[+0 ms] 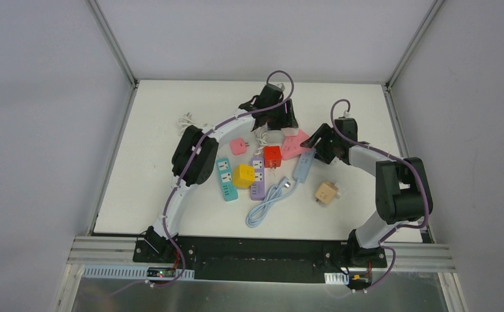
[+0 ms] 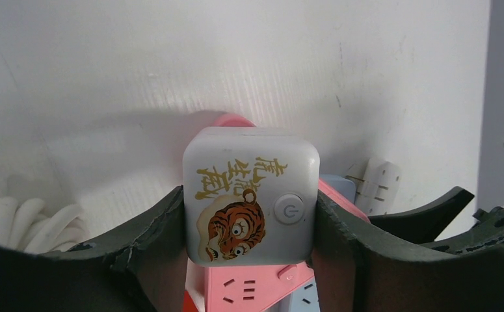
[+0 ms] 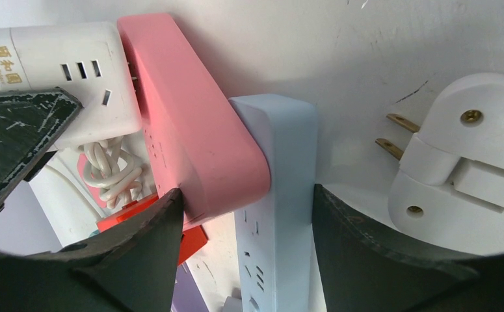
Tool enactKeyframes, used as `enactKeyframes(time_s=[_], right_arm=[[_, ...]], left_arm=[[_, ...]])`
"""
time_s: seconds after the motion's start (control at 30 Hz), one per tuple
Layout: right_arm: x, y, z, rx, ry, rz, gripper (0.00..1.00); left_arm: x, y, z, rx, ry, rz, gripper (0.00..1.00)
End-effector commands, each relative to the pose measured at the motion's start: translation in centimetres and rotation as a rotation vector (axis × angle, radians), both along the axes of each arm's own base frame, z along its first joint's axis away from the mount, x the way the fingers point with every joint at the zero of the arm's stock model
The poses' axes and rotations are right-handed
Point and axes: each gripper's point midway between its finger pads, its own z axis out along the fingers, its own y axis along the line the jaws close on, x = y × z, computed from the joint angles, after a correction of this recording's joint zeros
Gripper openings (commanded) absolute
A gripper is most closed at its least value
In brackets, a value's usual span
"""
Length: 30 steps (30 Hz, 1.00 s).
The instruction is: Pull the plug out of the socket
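The plug is a white cube adapter (image 2: 251,195) with a tiger print and a power button, seated in a pink socket strip (image 2: 249,289). My left gripper (image 2: 249,199) is shut on the cube's two sides, behind the middle of the table (image 1: 281,123). In the right wrist view the same white cube (image 3: 60,71) sits against the pink strip (image 3: 190,123), its prongs just showing between them. My right gripper (image 3: 246,195) is shut across the pink strip and a light blue strip (image 3: 281,169) lying beside it. From above, the pink strip (image 1: 296,146) lies between both grippers.
A loose white two-prong plug (image 3: 457,156) lies right of the right gripper. Nearer the front are an orange cube (image 1: 272,156), a yellow cube (image 1: 243,175), a teal strip (image 1: 225,179), a purple strip (image 1: 257,177), a tan cube (image 1: 326,193) and a coiled blue cable (image 1: 268,201).
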Motion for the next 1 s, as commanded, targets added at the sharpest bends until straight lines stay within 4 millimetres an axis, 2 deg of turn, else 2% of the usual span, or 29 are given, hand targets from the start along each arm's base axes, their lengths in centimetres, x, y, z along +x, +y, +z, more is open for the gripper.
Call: enactKeyframes(time_s=[0.0,0.13,0.2,0.27,0.33,0.43,0.53,0.6,0.67,0.73,0.83,0.9,0.97], right_arm=[[-4.4,-2.8,-5.4,-0.155,0.23,-0.061,0.0],[-4.4,-2.9,-5.5,-0.162,0.233,-0.06,0.0],[-4.4,-3.0,-5.5,-0.163,0.231,-0.062,0.0],[-4.3,-2.9,-5.5,-0.159,0.226,-0.064,0.0],[-4.3,-2.9,-5.5,-0.155,0.225,-0.067,0.0],[-4.2,-2.9,-5.4,-0.159,0.224,-0.068,0.0],[-4.2,-3.0,-5.4,-0.165,0.225,-0.068,0.0],[-4.2,-3.0,-5.5,-0.165,0.226,-0.069,0.0],[-4.3,-3.0,-5.6,-0.165,0.23,-0.069,0.0],[-4.3,-3.1,-5.6,-0.169,0.233,-0.068,0.0],[-4.4,-3.1,-5.8,-0.171,0.237,-0.069,0.0],[-4.4,-3.2,-5.8,-0.173,0.237,-0.07,0.0],[-4.4,-3.2,-5.8,-0.176,0.236,-0.07,0.0]], left_arm=[[-3.1,-2.5,7.0,0.032,-0.104,-0.082,0.0],[-2.9,-0.9,6.2,0.096,-0.091,-0.09,0.0],[-3.0,-1.5,6.9,-0.039,-0.026,-0.103,0.0],[-2.2,-2.5,8.4,-0.274,0.067,-0.079,0.0],[-1.7,-3.4,9.6,-0.413,0.104,-0.065,0.0],[-2.4,-3.5,9.3,-0.31,0.075,-0.081,0.0],[-3.0,-2.2,8.6,-0.083,-0.03,-0.095,0.0],[-3.0,-1.4,7.9,-0.009,-0.051,-0.094,0.0],[-2.9,-1.3,7.6,-0.048,-0.023,-0.092,0.0],[-2.5,-2.1,8.1,-0.2,0.032,-0.092,0.0],[-1.6,-3.2,10.1,-0.451,0.118,-0.069,0.0],[-1.8,-3.6,10.2,-0.422,0.105,-0.083,0.0],[-2.3,-2.9,9.5,-0.266,0.051,-0.085,0.0]])
